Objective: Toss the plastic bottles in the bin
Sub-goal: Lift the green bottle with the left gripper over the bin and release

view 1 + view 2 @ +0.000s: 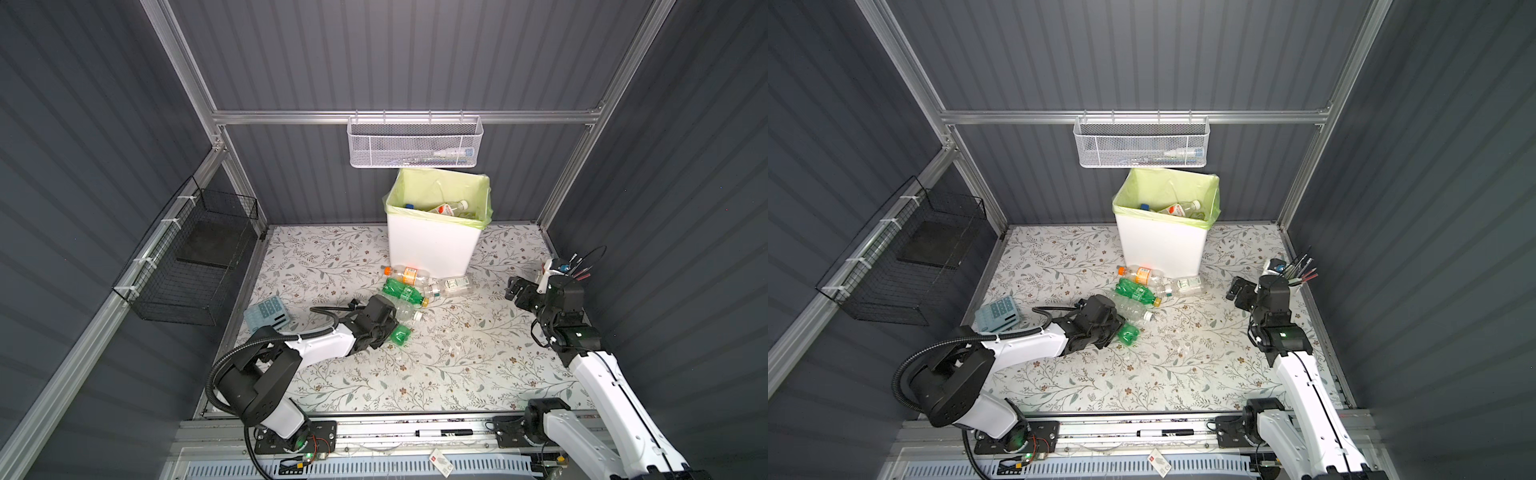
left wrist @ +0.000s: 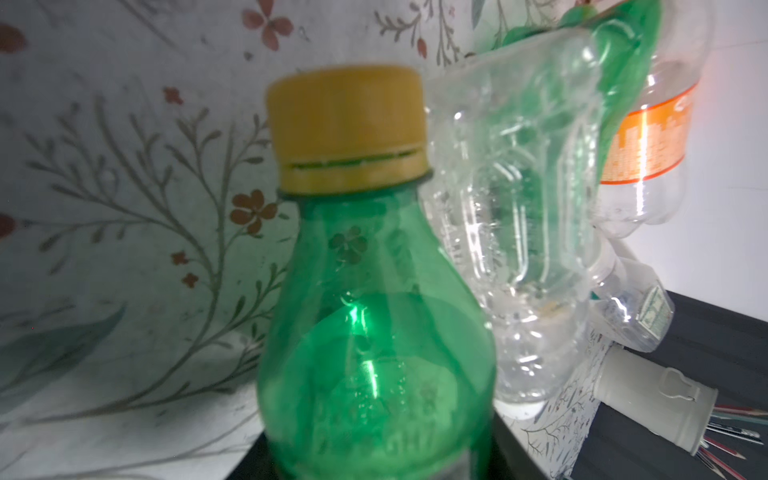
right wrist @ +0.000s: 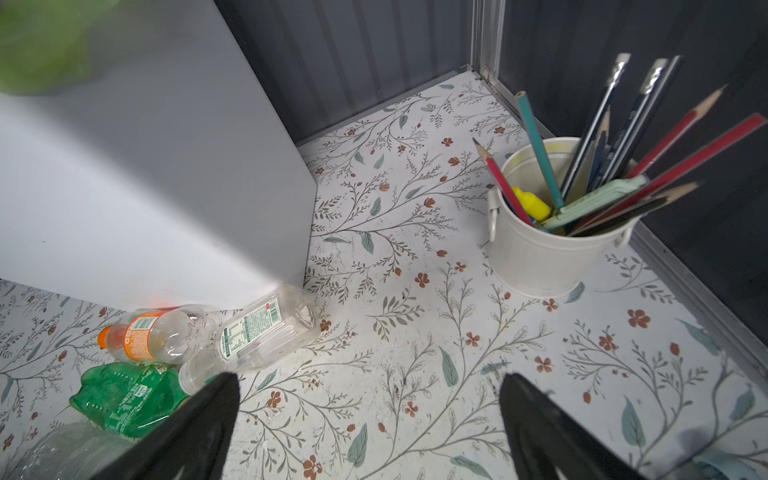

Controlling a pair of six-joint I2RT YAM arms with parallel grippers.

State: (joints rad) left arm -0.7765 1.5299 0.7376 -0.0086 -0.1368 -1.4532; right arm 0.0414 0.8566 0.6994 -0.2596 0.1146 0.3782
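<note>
green bottle [image 2: 376, 332], yellow cap [image 2: 347, 129], left wrist only

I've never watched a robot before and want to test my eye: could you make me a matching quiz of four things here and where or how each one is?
1 calculator
2 pencils
3 orange-label bottle
4 left end effector

a in the cup
b lying by the bin
c shut on a green bottle
d near the table's left edge

Pairs: 1-d, 2-a, 3-b, 4-c
</note>
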